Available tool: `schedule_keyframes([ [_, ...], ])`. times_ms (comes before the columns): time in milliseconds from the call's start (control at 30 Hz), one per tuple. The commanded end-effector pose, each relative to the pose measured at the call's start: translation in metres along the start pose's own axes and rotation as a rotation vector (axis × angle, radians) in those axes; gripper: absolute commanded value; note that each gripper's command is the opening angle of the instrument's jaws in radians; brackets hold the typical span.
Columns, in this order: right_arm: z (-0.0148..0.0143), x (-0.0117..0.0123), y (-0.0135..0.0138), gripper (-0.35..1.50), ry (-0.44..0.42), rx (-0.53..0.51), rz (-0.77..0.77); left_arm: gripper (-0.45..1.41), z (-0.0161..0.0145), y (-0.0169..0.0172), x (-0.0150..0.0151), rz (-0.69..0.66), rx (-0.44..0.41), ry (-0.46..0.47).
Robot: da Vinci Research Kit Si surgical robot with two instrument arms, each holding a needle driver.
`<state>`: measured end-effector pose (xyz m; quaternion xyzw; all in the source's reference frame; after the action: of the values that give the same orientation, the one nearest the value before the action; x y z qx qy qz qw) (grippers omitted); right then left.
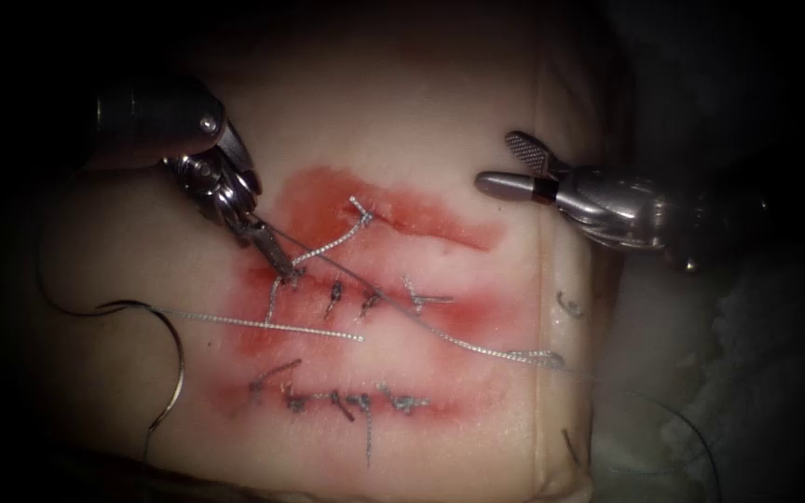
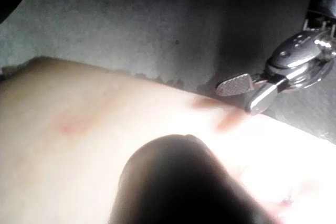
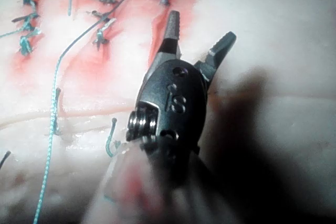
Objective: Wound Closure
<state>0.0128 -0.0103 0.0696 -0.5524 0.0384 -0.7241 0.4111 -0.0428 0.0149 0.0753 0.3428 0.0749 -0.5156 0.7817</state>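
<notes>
**Right tool open above pale tissue edge**

Tissue [image 2: 79, 145] is pale, strongly lit, w/ a faint pink-red smear of fluid [image 2: 71, 127] on its surface and a small reddish spot nr its lit end. Behind it, grey cloth-like surface [image 2: 157, 30] w/ a ragged dark line where tissue edge meets it. A dark rounded shaft [image 2: 178, 182] lies blurred over the tissue, very close to the lens; its tip can't be made out. Right arm's tool [image 2: 242, 96] hangs just past tissue edge, fingers [image 2: 235, 84] apart: one shows its ribbed face, the other is smooth metal. Nothing between them. They cast soft pinkish shadows on the tissue below.
</notes>
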Motion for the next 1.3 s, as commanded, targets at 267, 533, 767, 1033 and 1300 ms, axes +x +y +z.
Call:
schedule_keyframes([
  [267, 0.0007, 0.0005, 0.0006, 1.26, -0.002, -0.003, 0.001, 0.49, 0.0047, 0.0029, -0.0009, -0.268, 0.130, 0.085],
  [533, 0.0007, 0.0005, 0.0006, 1.26, -0.002, -0.003, 0.001, 0.49, 0.0032, 0.0005, -0.0004, -0.354, 0.186, 0.092],
  [767, 0.0007, 0.0006, 0.0006, 1.26, -0.002, -0.003, 0.000, 0.51, 0.0029, 0.0000, 0.0000, -0.327, 0.184, 0.087],
  [1033, 0.0007, 0.0006, 0.0006, 1.25, -0.002, -0.003, 0.000, 0.46, 0.0048, -0.0002, 0.0007, -0.309, 0.164, 0.110],
  [1300, 0.0008, 0.0001, 0.0010, 1.23, -0.001, -0.002, 0.004, -0.20, 0.0053, -0.0004, 0.0005, -0.276, 0.149, 0.120],
])
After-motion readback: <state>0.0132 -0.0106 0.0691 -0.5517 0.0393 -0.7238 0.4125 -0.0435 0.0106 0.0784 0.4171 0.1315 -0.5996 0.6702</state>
